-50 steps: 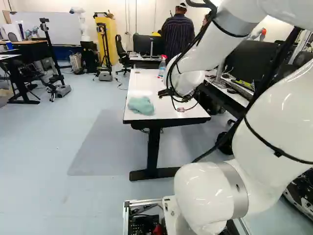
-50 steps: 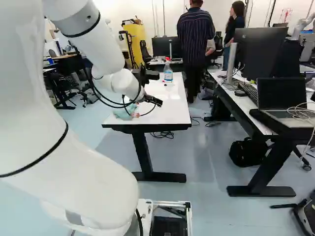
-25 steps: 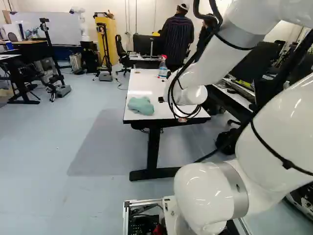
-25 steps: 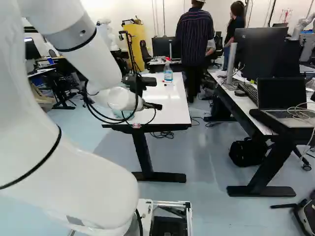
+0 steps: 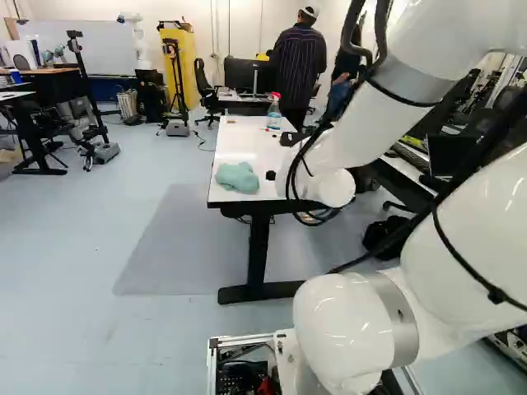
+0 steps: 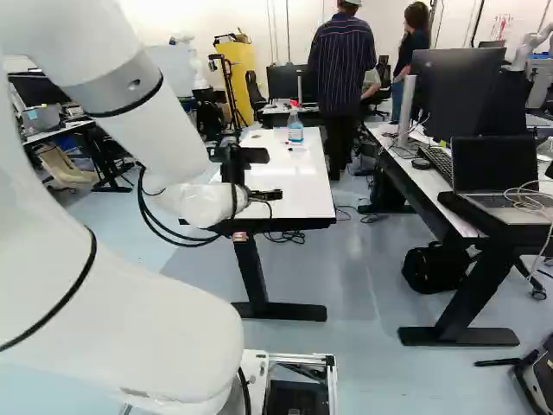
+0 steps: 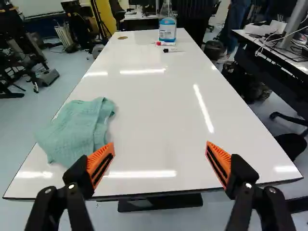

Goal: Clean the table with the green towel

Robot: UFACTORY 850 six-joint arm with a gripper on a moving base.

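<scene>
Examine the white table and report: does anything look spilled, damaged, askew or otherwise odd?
Nothing clearly stands out as spilled or damaged. The green towel lies crumpled near a corner of the white table, and two pens lie loose by the upright spray bottle; neither seems odd for a table awaiting cleaning.

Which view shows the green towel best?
The wrist view: the green towel is large there, its folds plain. The left base view shows it small but uncovered; in the right base view the arm seems to hide it.
</scene>
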